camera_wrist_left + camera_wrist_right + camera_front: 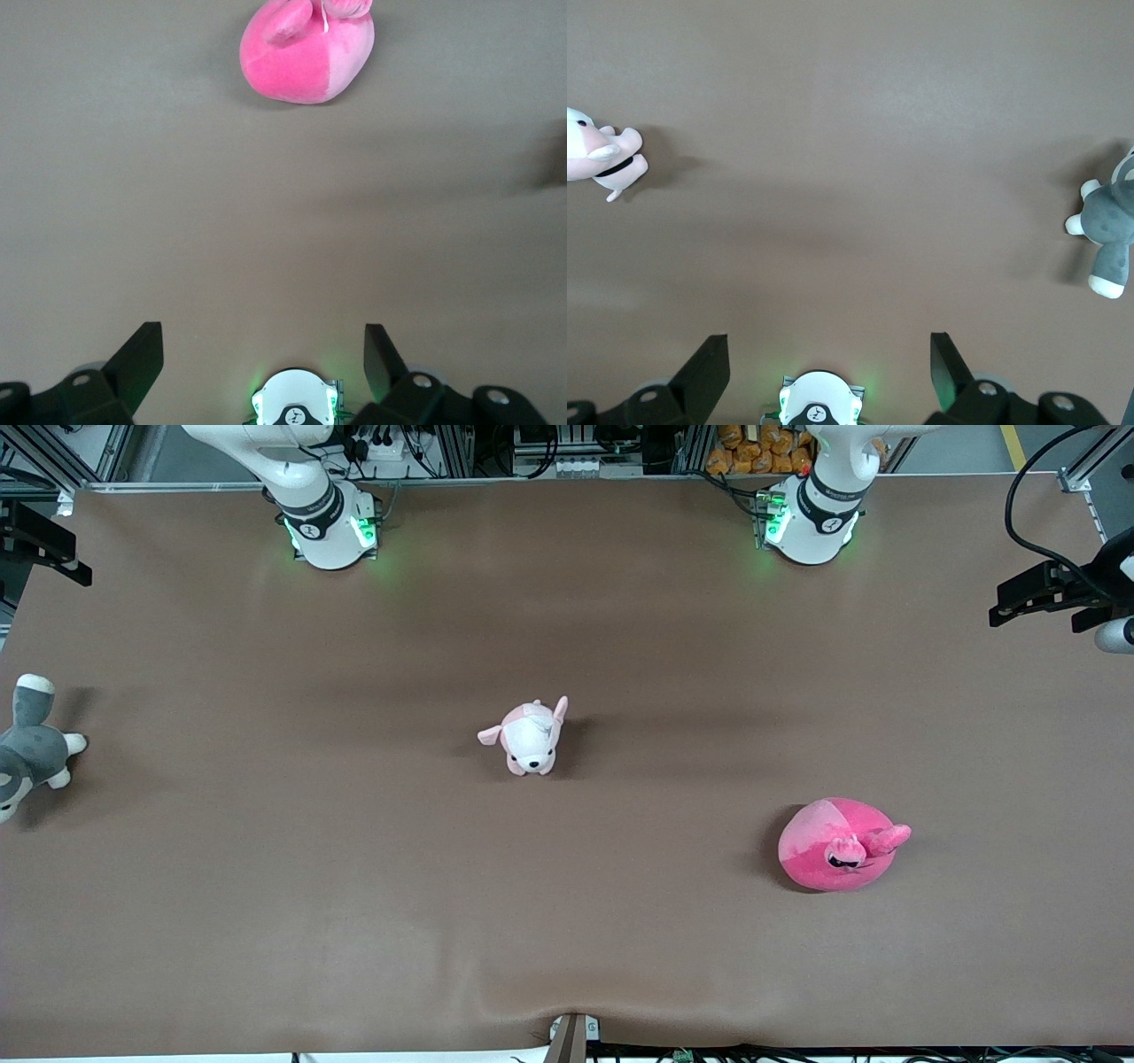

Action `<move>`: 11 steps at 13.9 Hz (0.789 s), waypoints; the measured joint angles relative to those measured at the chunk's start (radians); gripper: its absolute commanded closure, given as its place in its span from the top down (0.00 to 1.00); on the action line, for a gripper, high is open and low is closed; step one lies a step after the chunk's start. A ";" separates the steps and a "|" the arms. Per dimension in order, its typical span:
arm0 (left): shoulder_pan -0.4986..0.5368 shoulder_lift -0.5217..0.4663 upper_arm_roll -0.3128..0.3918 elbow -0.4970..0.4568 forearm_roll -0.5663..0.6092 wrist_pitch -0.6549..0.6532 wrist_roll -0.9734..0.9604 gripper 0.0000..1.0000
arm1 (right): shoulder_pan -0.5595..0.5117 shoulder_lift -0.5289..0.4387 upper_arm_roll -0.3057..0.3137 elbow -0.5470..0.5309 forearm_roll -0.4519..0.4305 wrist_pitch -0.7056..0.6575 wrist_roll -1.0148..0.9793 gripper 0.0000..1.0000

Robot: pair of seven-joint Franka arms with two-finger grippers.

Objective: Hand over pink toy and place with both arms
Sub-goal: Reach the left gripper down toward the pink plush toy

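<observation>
Start of the handover task, nothing yet grasped. Pink toy (839, 846) lying on the brown table cover (620, 957) toward the left arm's end, nearer the front camera than the pale pink-and-white puppy plush (529, 737), which sits about mid-table. Grey-and-white plush (27, 748) at the edge of the right arm's end, well apart from both. In the front view, the bases and lower links visible: left arm (819, 509) and right arm (319, 514), both raised, grippers at the frame's edges.

Left gripper (264, 354) held high over bare cover close to its own base, fingers spread wide and empty, the pink toy (306, 53) in sight ahead of it; probably parked there so that the wrist camera takes in the whole working area. Right gripper (830, 354) likewise high over the cover by its own base, fingers released and empty, the puppy plush (602, 159) and the grey-and-white plush (1109, 226) at the margins of its view.

Toy well within the left arm's reach and outside easy reach of the right: likely reason for a first pick by the left gripper, then a transfer. Soft, rounded body; protruding limb a possible purchase point.
</observation>
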 measured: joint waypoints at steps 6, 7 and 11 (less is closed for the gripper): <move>-0.001 0.001 -0.002 0.004 -0.019 0.000 -0.073 1.00 | 0.000 0.000 0.000 0.000 0.000 0.000 0.000 1.00; -0.001 0.005 -0.001 0.004 -0.020 0.001 -0.113 1.00 | 0.000 0.000 0.000 0.000 0.000 0.000 0.000 1.00; -0.001 0.050 0.002 0.027 -0.022 0.046 -0.362 1.00 | 0.000 0.000 0.000 0.000 0.000 0.000 0.000 1.00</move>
